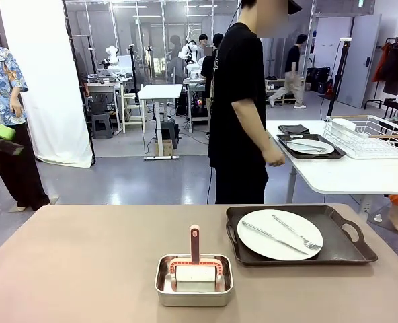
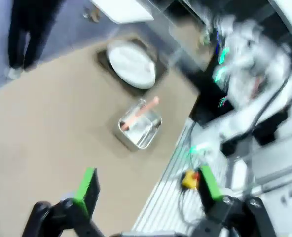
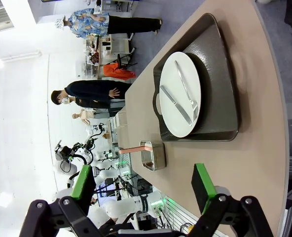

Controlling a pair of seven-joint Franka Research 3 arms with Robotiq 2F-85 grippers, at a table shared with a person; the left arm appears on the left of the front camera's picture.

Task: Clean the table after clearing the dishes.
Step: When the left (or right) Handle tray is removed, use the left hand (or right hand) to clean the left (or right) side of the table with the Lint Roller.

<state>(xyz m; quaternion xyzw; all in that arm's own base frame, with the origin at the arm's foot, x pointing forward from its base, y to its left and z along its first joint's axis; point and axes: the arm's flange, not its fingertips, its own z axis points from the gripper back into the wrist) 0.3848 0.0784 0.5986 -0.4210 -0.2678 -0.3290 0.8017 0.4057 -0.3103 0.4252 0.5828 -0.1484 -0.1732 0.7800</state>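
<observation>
We can make out no legible text, label, brand, number or sign on the counter [image 1: 85,269], on the things it carries, or in the room behind it. The left wrist view is too blurred for us to read any print.
</observation>
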